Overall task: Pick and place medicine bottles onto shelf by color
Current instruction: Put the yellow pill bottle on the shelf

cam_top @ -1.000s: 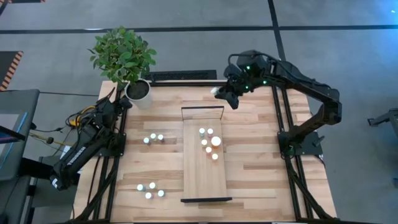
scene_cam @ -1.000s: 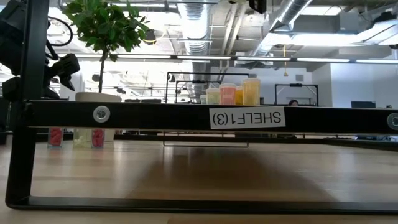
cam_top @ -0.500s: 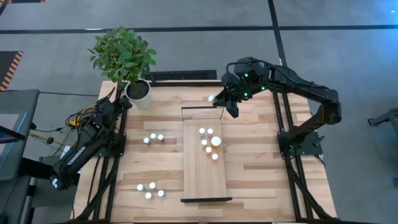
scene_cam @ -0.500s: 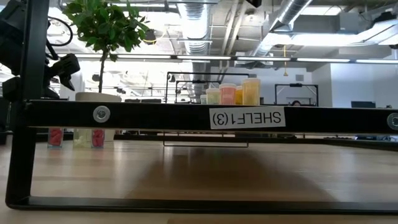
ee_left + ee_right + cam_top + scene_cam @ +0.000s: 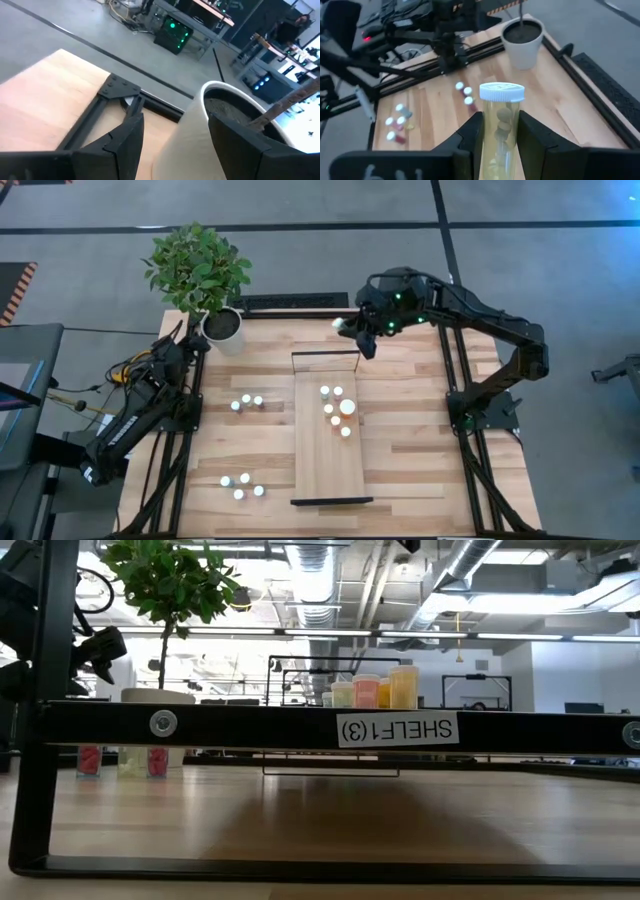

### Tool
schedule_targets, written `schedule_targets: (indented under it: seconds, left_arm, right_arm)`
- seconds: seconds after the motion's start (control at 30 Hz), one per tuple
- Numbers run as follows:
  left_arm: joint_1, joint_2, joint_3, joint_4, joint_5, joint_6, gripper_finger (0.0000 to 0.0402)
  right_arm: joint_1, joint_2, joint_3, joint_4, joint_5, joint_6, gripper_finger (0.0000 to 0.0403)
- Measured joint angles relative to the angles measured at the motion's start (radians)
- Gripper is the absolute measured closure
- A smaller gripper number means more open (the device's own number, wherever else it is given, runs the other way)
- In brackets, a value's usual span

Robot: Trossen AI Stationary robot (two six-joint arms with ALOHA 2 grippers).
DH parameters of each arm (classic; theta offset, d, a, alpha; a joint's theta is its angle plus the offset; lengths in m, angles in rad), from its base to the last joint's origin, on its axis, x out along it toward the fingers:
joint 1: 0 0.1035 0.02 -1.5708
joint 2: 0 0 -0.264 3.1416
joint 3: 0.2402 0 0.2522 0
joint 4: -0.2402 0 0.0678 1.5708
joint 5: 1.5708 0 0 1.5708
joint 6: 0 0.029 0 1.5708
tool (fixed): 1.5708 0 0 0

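My right gripper (image 5: 358, 336) is high over the far end of the shelf (image 5: 327, 450) and is shut on a clear yellowish medicine bottle (image 5: 501, 125) with a white cap (image 5: 340, 324). Several bottles (image 5: 336, 406) stand on the shelf's far half; in the low view they (image 5: 375, 691) show above its black frame. Two more groups of bottles (image 5: 247, 402) (image 5: 242, 485) stand on the table to the shelf's left. At the far left corner my left gripper (image 5: 175, 145) is open, with the white plant pot (image 5: 210, 120) right ahead of its fingers. My right gripper pinches the bottle's body (image 5: 500, 132) between its two fingers (image 5: 470, 137), below the cap. The fingers slant down from the table's right side. The capped end (image 5: 501, 93) sticks out past them. The bottle is lifted clear of the shelf and table.
A potted plant (image 5: 200, 270) stands at the far left corner in the white pot (image 5: 222, 327). A black rail (image 5: 295, 302) runs along the table's far edge. Bare tabletop (image 5: 420, 440) lies to the right of the shelf.
My right gripper has swung a little toward the table's left with the bottle, still high over the shelf's far end. The bottle stays lifted in the hold.
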Motion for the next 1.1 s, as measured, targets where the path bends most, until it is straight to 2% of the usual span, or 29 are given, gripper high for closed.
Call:
schedule_targets:
  seconds: [0.23,0.6,1.1]
  left_arm:
    - [0.0,0.0,0.0,0.001,0.076,-0.157,0.0191]
    - [0.0,0.0,0.0,0.006,0.168,-0.364,0.0191]
    - [0.0,0.0,0.001,-0.007,0.262,-0.468,0.0191]
  right_arm:
    - [0.0,0.0,0.0,0.024,0.08,0.034,0.029]
    - [0.0,0.002,0.0,0.074,0.083,0.039,0.029]
    - [-0.007,0.002,0.0,0.071,0.08,0.006,0.029]
